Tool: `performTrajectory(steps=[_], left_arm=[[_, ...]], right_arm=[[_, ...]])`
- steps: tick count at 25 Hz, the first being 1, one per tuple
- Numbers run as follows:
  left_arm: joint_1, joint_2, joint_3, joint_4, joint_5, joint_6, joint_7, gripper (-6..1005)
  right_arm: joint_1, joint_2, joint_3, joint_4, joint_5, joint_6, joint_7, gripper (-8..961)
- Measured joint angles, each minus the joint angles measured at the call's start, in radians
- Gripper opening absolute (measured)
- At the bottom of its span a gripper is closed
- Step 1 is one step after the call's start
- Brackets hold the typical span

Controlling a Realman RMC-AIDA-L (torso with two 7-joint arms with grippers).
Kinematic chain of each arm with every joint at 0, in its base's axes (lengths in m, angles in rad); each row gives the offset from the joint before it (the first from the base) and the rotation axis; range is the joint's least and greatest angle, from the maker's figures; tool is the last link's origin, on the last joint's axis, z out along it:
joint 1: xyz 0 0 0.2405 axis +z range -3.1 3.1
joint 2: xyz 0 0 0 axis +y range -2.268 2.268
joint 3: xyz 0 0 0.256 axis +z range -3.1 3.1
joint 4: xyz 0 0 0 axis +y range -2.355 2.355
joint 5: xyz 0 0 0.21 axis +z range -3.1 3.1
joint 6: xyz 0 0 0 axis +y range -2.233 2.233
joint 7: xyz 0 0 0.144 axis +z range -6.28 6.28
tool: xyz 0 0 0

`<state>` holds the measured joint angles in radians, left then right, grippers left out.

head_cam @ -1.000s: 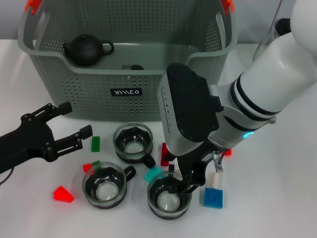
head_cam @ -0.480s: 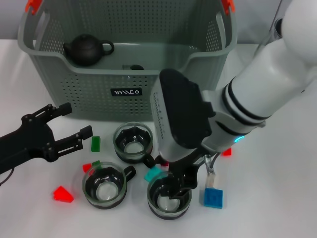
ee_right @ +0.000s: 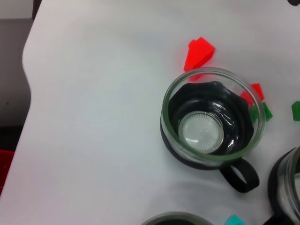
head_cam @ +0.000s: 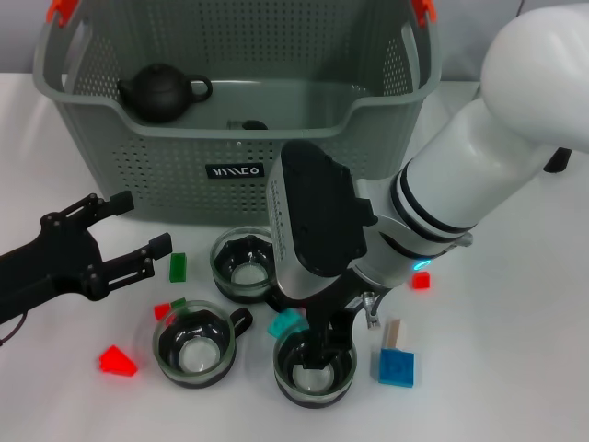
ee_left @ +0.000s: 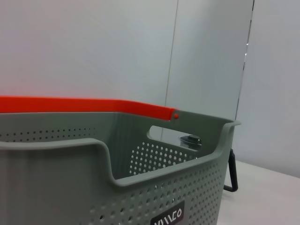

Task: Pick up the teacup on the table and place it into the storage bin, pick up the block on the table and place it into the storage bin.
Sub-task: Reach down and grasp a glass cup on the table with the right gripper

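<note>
Head view: the right claw (head_cam: pixel 324 348) reaches into the nearest teacup (head_cam: pixel 314 370) on the table (head_cam: pixel 515 368); its spread is hidden. The left claw (head_cam: pixel 138 224) gapes wide beside the storage bin (head_cam: pixel 235 110).

Right wrist view: another teacup (ee_right: pixel 213 125) stands by red blocks (ee_right: pixel 198 52).

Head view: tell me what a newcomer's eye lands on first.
The bulky right gripper dominates the middle, reaching down into the nearest teacup. Behind it stands the storage bin with a dark teapot inside. Two more teacups and scattered coloured blocks, such as the blue one, lie on the white table, where the left gripper waits open.
</note>
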<state>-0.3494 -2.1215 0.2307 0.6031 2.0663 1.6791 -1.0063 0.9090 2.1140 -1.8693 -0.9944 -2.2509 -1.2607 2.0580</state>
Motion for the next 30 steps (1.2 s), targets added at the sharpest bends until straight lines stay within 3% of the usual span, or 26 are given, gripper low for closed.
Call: performTrajectory(steps=[5,16,30], left_arm=[[0.001,0.000,-0.001,-0.004,-0.001,-0.001,0.006,842],[-0.001,0.000,-0.001,-0.008,-0.001,-0.001,0.013,841],[0.002,0.000,-0.005,-0.010,0.000,-0.001,0.012,841]], right_arm=[[0.015,0.000,-0.001,0.028,0.002,-0.001,0.001,727],[0.018,-0.002,-0.006,0.047,0.001,0.007,0.014,454],[0.016,0.001,-0.055,0.048,0.002,0.038,0.014,428]])
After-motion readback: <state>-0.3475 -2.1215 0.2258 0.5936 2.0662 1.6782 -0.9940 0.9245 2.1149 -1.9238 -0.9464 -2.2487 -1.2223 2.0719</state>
